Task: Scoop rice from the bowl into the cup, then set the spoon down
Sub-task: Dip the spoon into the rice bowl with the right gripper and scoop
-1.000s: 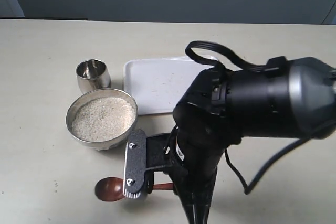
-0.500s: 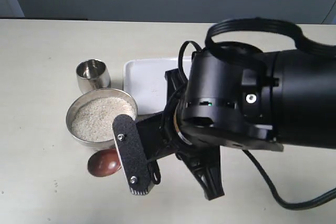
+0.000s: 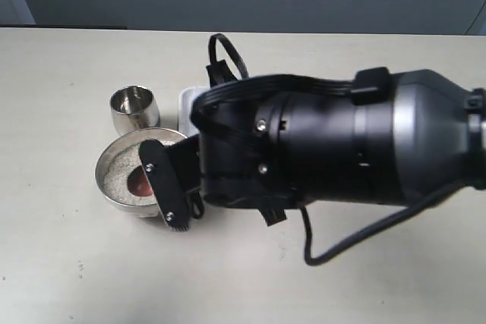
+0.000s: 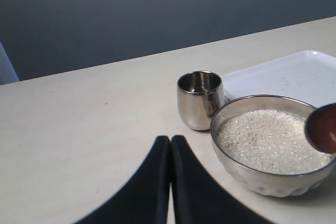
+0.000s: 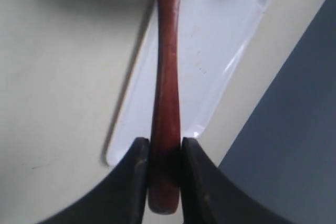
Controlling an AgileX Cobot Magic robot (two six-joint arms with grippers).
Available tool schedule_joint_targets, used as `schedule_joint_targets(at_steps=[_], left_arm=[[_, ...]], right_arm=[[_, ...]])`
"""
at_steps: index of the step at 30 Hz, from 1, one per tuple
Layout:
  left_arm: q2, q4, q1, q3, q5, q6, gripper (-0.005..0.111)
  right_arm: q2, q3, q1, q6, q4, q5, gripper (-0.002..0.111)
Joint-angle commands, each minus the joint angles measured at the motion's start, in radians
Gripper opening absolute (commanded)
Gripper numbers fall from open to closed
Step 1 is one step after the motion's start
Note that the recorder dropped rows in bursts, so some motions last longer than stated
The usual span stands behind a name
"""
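Note:
The wide steel bowl (image 3: 114, 187) (image 4: 262, 174) holds white rice (image 3: 121, 174) (image 4: 265, 140). Just behind it stands the small steel cup (image 3: 134, 108) (image 4: 198, 99), and I see no rice in it. My right gripper (image 5: 165, 148) (image 3: 181, 187) is shut on the handle of the reddish-brown spoon (image 5: 167, 77). The spoon's oval end (image 3: 140, 182) (image 4: 323, 128) sits over the rice inside the bowl. My left gripper (image 4: 170, 141) is shut on nothing, high over the table beside the bowl.
A white rectangular tray (image 4: 286, 77) (image 5: 210, 45) lies behind the bowl, mostly hidden by the right arm (image 3: 342, 149) in the exterior view. Bare cream tabletop (image 3: 61, 263) spreads left of and in front of the bowl.
The right arm swung toward the back left, carrying the spoon from the table in front of the bowl up over the rim and above the rice.

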Motion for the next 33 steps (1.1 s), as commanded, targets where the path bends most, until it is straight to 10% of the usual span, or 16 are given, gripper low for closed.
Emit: schedule_joint_targets(at_steps=[1,33], left_arm=[[-0.004,0.002,-0.005,-0.002,-0.015,-0.005,0.001],[-0.004,0.002,-0.005,-0.002,-0.015,-0.005,0.001]], right_arm=[[0.064,-0.116,-0.01,0.01,-0.055,0.013,-0.001],[0.271,-0.206,-0.08,0.039,-0.139,-0.015,-0.001]])
